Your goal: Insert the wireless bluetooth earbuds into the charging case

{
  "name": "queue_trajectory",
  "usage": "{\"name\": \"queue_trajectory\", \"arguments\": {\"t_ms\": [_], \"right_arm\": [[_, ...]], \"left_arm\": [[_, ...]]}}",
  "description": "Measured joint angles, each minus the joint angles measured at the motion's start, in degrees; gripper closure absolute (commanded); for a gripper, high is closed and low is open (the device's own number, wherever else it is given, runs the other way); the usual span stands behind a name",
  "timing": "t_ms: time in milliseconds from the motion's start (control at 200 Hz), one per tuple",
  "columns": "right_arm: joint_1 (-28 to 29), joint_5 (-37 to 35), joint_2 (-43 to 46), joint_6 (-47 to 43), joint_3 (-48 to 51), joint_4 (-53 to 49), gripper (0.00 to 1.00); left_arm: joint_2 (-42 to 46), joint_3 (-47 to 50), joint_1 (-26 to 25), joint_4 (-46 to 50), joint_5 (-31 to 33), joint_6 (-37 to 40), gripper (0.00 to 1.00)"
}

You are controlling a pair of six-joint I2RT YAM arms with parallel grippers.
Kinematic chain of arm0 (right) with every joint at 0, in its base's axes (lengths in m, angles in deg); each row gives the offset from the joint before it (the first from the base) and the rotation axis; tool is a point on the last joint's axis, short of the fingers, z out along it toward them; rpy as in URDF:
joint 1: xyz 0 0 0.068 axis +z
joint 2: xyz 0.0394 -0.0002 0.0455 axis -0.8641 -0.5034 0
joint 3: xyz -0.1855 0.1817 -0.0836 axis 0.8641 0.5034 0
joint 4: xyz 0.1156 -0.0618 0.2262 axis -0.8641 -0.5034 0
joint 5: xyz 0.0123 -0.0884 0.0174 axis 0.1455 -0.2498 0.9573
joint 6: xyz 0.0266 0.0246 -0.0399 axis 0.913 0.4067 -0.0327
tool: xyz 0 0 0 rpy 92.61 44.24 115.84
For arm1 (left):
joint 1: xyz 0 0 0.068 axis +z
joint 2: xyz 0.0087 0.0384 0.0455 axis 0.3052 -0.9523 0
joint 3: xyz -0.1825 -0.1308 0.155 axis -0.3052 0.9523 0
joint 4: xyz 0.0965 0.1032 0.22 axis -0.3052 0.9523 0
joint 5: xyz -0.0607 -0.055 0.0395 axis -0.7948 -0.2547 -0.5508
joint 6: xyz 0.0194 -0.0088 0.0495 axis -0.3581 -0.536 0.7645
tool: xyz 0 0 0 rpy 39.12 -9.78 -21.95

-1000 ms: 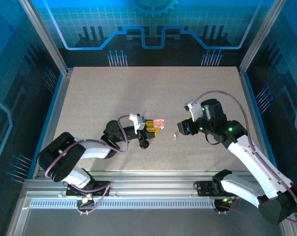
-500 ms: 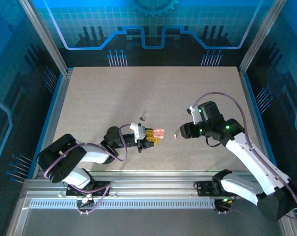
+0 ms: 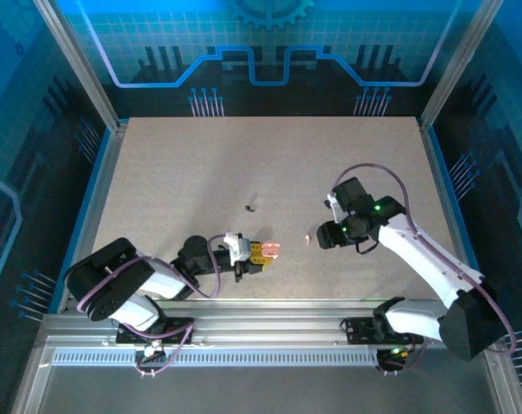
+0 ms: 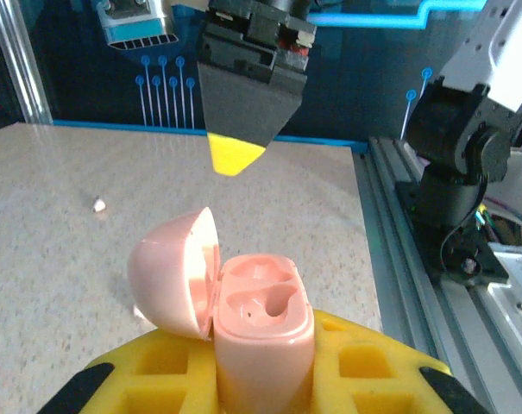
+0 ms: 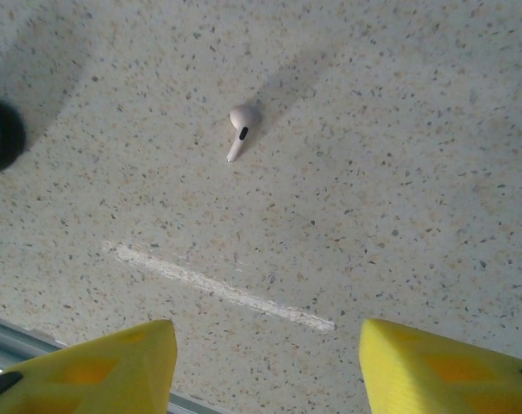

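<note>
1. While the left gripper [image 3: 262, 252] was clamped tight on the lower body of the pink charging case [image 4: 262, 319], the right gripper [image 5: 265, 366] hung over the table [image 5: 399, 129] with jaws about half apart and nothing between them.
2. Case lid [image 4: 170, 272] was hinged open to one side. The sockets faced up and looked empty.
3. Pale earbud [image 5: 241, 128] lay on its side on the table just ahead of the right fingers. From the top camera it sat between the two grippers, apart from the case.
4. Small dark piece [image 3: 250, 208] lay farther up the table, well apart from both grippers. Probably a black earbud, too small to tell.
5. Handling guess: the earbud was very light, rigid, glossy plastic. An off-centre pinch would likely squirt it out or flick it away.
6. Best hold, in my view: across the round head, jaws square to it, stem left free to go into the socket first.
7. Case was smooth and rounded too, so it could twist in the pads under an insertion push.
</note>
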Motion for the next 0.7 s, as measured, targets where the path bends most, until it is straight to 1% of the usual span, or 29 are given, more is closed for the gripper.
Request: {"name": "queue_trajectory", "arguments": {"t_ms": [375,700], "right_arm": [[0.0,1.99,-11.89,2.54,-4.83,1.9,0.45],[0.13,2.56,-22.38,2.91,-9.31,3.54,0.54]], "left_arm": [[0.24,1.16,-0.11,-0.07,4.55,2.4,0.84],[0.42,1.79,-0.11,0.07,6.67,2.71,0.83]]}}
